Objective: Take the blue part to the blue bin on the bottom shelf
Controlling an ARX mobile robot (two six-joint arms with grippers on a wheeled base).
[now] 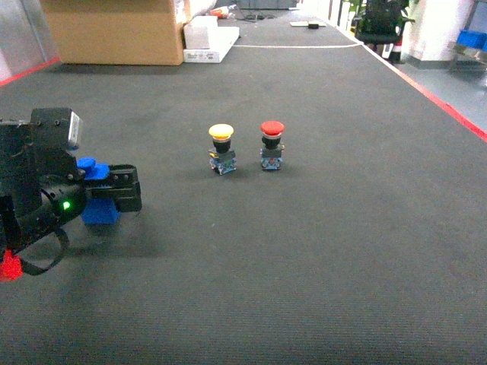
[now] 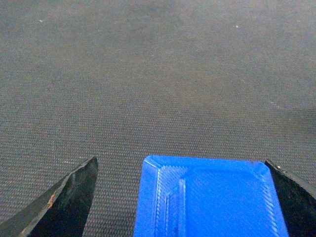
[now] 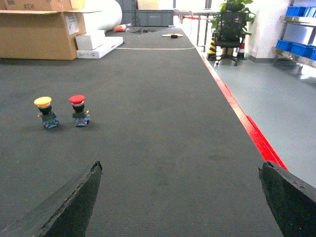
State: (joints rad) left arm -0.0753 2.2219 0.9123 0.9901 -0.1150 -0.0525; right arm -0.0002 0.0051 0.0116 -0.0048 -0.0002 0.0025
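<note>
The blue part (image 1: 99, 211) is a small blue plastic block standing on the dark mat at the left. My left gripper (image 1: 122, 194) is down around it. In the left wrist view the blue part (image 2: 210, 197) lies between the fingers of the left gripper (image 2: 181, 163); it touches the right finger, and a gap of mat shows beside the left finger, so the jaws are open. My right gripper (image 3: 180, 165) is out of the head view and hangs wide open over bare mat. Blue bins (image 3: 296, 47) sit on a steel rack far to the right; I cannot tell which level is the bottom shelf.
A yellow push-button (image 1: 221, 148) and a red push-button (image 1: 272, 144) stand side by side mid-mat. A cardboard box (image 1: 114, 30) and white boxes (image 1: 209, 38) lie at the back left. A red line (image 1: 456, 114) marks the mat's right edge.
</note>
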